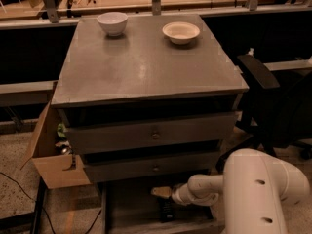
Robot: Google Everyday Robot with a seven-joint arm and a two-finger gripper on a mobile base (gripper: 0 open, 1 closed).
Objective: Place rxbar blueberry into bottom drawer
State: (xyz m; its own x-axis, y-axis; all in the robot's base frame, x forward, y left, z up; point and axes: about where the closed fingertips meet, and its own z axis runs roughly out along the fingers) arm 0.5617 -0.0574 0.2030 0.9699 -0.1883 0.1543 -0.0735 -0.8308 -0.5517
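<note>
The white arm is filling the lower right corner, its forearm pointing left, and its tool is hanging low inside the bottom drawer, which is standing pulled out beneath the two knobbed drawers; whether the tool is clenched or released I cannot tell; a dark narrow shape, seemingly the rxbar blueberry, is sitting within the drawer just below the tool, and whether the two are touching is unclear; on the grey bench above, a deeper bowl is sitting at the far left and a shallower bowl at the far right, well apart; an open cardboard box is leaning against the bench's left side; a black chair is standing at the right.
</note>
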